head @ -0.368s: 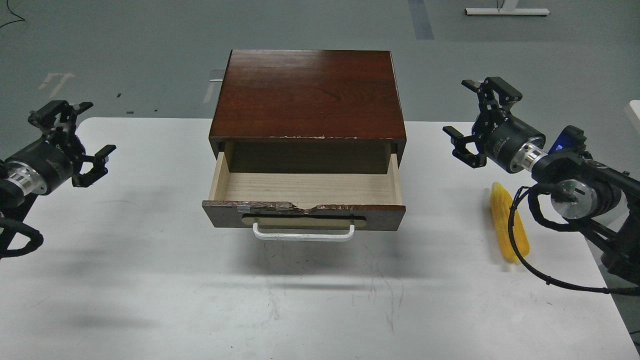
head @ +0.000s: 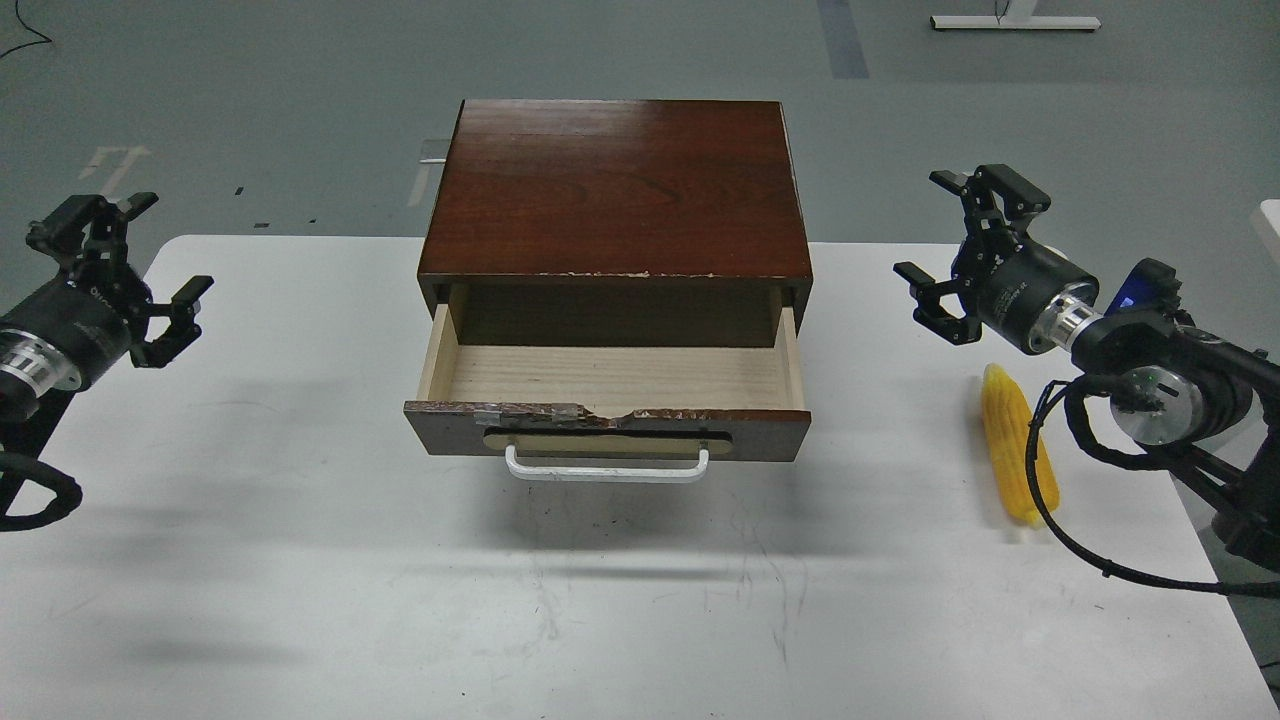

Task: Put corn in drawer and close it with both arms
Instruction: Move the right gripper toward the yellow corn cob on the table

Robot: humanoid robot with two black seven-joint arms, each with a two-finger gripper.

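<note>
The drawer (head: pixel 606 381) of the red-brown wooden box (head: pixel 616 190) is pulled out and its pale inside is empty. It has a dark front with a chipped top edge and a white bar handle (head: pixel 606 470). The yellow corn (head: pixel 1017 442) lies on the white table (head: pixel 300 560) at the right, partly behind a black cable of my right arm. My right gripper (head: pixel 955 240) is open and empty, above and behind the corn. My left gripper (head: pixel 125 265) is open and empty at the table's far left.
The box stands at the back middle of the table. The right arm's joints and looping cable (head: pixel 1090 560) hang over the table's right edge near the corn. Grey floor lies beyond the table.
</note>
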